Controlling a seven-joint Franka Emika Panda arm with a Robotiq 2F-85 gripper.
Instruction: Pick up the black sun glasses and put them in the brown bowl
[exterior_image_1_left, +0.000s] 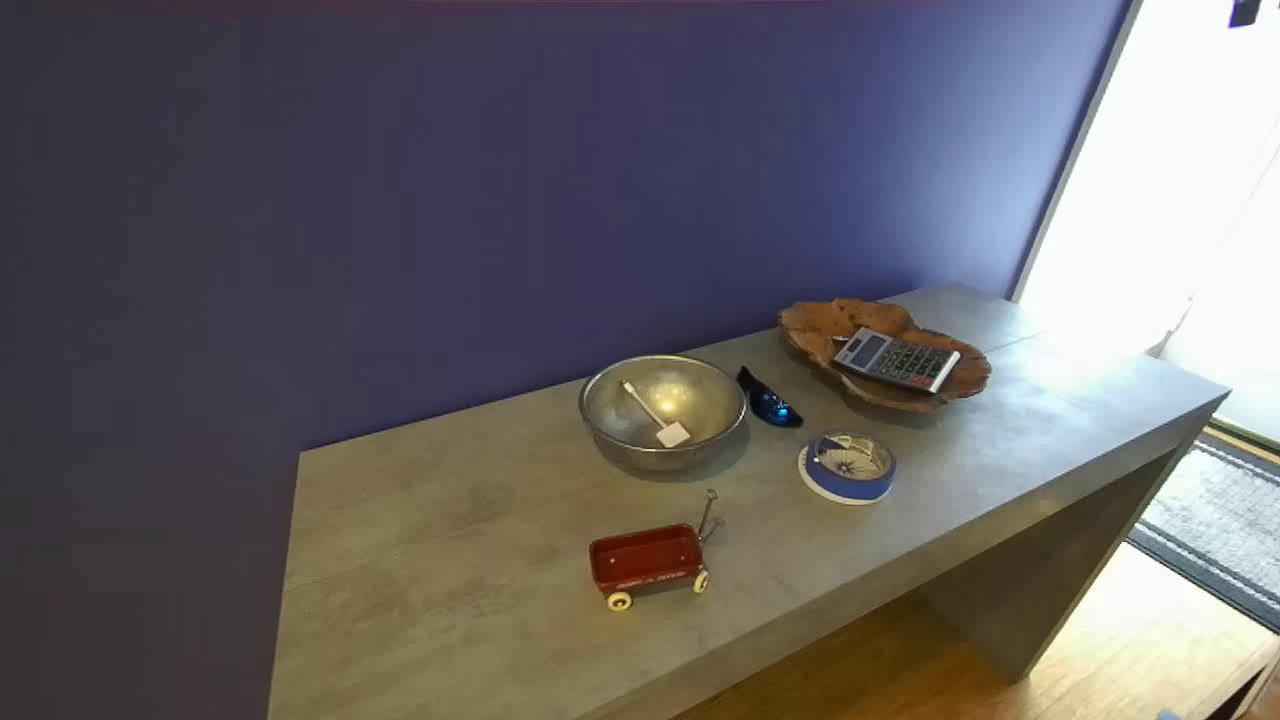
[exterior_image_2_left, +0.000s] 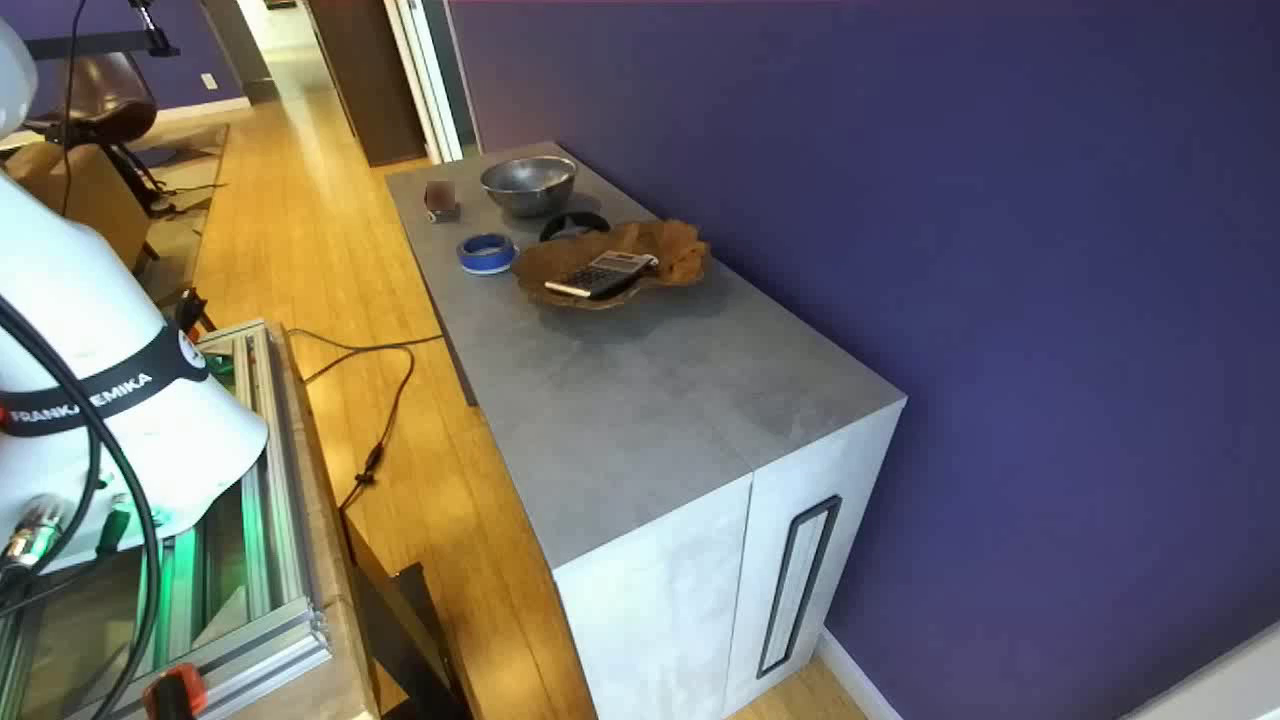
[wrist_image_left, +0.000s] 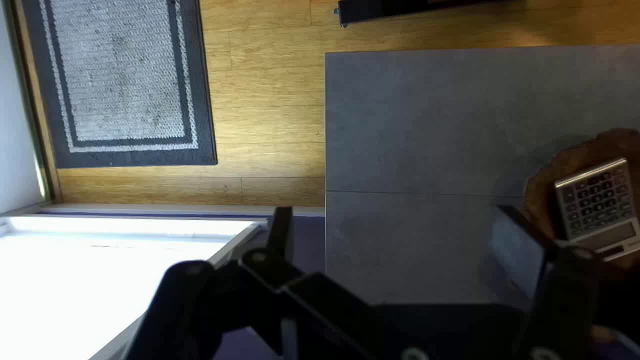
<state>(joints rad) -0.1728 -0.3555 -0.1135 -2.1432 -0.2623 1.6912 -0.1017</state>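
Both steps, picking up and placing, look left to do: the glasses (exterior_image_1_left: 772, 405) lie on the surface (exterior_image_1_left: 430, 540) between the steel bowl (exterior_image_1_left: 650, 458) and the brown bowl (exterior_image_1_left: 815, 320), and the end effector (wrist_image_left: 395, 212) stands spread wide, holding nothing.

Along a blue-purple wall (exterior_image_1_left: 500, 200) stands a grey, stone-look table (exterior_image_1_left: 450, 560). On it, a round, shiny metal bowl (exterior_image_1_left: 655, 459) holds a white cable with a square end (exterior_image_1_left: 673, 434); farther right, a wavy-rimmed tan-brown wooden bowl (exterior_image_1_left: 832, 320) holds a grey calculator (exterior_image_1_left: 897, 361). Between the bowls lie black, blue-sheened sunglasses (exterior_image_1_left: 772, 405). Nearer are a round blue-and-white disc (exterior_image_1_left: 848, 484) and, left of it, a small red toy wagon (exterior_image_1_left: 645, 562).
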